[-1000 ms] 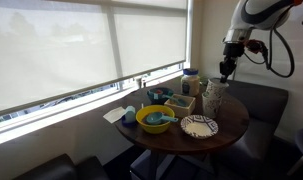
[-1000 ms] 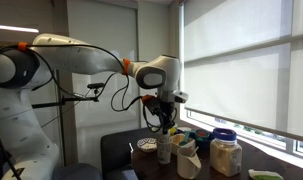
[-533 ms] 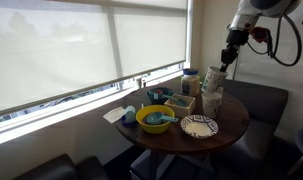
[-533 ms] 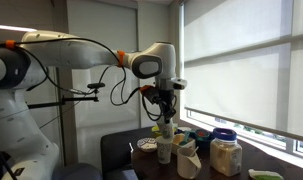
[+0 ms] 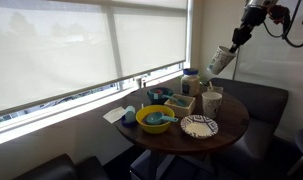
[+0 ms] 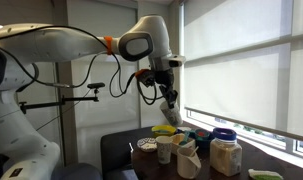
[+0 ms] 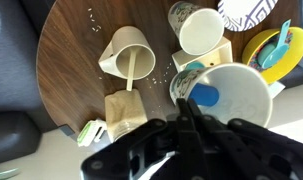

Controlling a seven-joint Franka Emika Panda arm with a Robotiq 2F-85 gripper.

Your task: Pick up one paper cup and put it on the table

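My gripper [image 5: 231, 45] is high above the round dark brown table [image 5: 227, 128] and is shut on the rim of a white paper cup [image 5: 221, 61], which hangs tilted in the air. The gripper [image 6: 162, 84] and cup [image 6: 171, 100] also show in the other exterior view. In the wrist view the held cup [image 7: 239, 100] fills the right side with its mouth open, and the fingers [image 7: 187, 112] pinch its wall. Another paper cup stands on the table [image 7: 71, 60]; it shows in the wrist view [image 7: 198, 30].
On the table are a yellow bowl [image 5: 154, 119] with a blue utensil, a patterned plate [image 5: 199, 126], a blue-lidded clear jar [image 5: 191, 80] and a white pitcher [image 7: 128, 55]. A dark padded bench [image 5: 261, 100] runs behind. Windows with blinds stand close by.
The gripper has risen well above the table, lifting one paper cup off the cup that stays below. The cup now hangs tilted.
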